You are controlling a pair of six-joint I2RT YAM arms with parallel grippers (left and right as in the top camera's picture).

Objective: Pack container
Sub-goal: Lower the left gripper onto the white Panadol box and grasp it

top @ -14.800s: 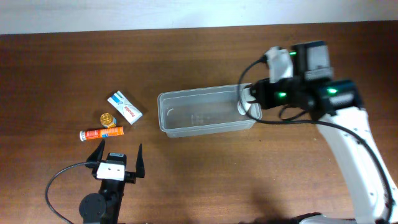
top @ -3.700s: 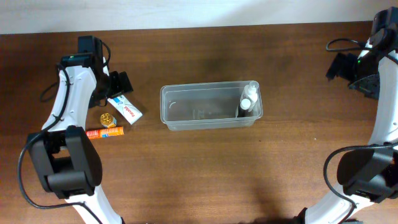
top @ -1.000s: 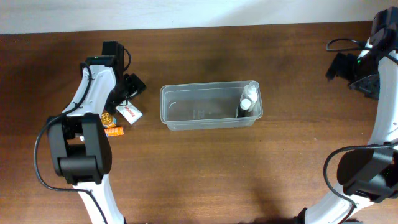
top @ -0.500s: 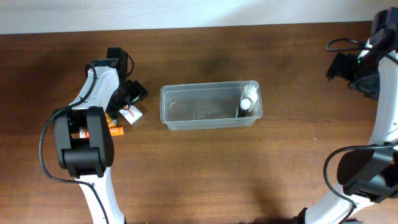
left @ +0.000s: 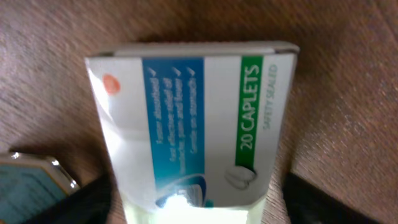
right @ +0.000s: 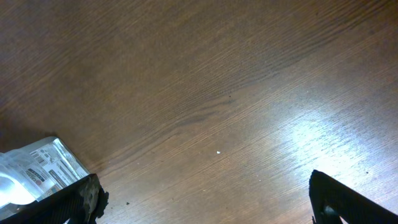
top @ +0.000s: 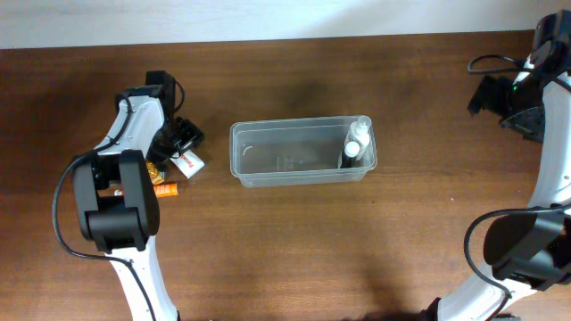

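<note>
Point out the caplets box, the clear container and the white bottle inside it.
caplets box [left: 193, 124]: left wrist view, middle of its printed face.
container [top: 268, 159]: overhead view, bare part of its floor.
white bottle [top: 355, 147]: overhead view, on its white surface.

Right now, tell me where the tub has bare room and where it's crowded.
The tub is bare inside from its left wall across the middle, up to the small bottle at its right end. Outside, the table is bare along the tub's near side. Left of it, the white box, gold tin and orange tube crowd together.
</note>
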